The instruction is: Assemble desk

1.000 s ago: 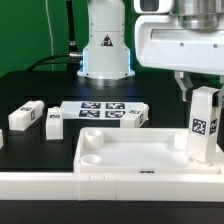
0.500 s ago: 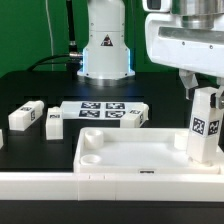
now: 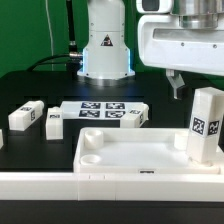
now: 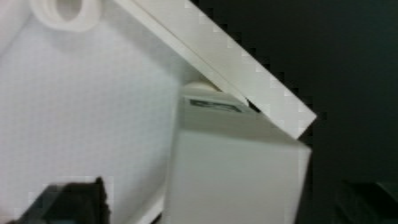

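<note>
Letting go now: the gripper (image 3: pixel 196 84) has sprung its jaws wide and released the leg (image 3: pixel 205 125) it was clamped on a moment ago, so it holds nothing, with one dark fingertip (image 3: pixel 176 86) hanging just above and beside the leg's top. That leg stands upright by itself in the corner of the desk slab (image 3: pixel 110 158) at the exterior view's right, apparently seated, though how firmly I cannot tell. Two loose legs (image 3: pixel 24 116) wait on the table at the exterior view's left and a third leg (image 3: pixel 137 116) by the marker board (image 3: pixel 100 112), so this looks like one corner under way, three to go.
</note>
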`<act>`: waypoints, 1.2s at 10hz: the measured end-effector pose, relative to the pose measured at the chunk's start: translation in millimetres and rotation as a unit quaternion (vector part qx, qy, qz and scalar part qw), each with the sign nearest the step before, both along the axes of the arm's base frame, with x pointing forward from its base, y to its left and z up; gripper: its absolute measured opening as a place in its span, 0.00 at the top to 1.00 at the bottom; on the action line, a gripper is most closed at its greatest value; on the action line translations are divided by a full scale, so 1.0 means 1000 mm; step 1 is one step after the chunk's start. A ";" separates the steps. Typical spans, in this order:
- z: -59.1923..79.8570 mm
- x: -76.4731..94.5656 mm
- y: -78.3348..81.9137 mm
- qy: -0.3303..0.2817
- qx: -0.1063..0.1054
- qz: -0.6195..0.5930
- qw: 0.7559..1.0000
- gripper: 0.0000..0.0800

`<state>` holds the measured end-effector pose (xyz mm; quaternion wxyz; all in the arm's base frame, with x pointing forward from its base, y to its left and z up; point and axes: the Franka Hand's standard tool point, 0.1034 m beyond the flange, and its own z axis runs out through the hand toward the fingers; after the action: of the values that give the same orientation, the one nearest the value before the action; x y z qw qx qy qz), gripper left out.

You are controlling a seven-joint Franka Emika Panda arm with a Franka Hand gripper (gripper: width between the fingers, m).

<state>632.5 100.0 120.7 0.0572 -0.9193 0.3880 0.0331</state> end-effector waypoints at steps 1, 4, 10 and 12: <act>0.000 0.000 0.000 -0.005 0.001 0.038 0.999 0.19; 0.000 0.000 0.000 -0.022 0.000 0.172 0.985 0.19; -0.001 0.002 -0.001 -0.056 -0.023 0.464 0.884 0.19; -0.001 0.002 -0.002 -0.063 -0.022 0.543 0.837 0.19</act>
<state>634.6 98.4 119.8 0.0336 -0.9836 -0.1771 -0.0075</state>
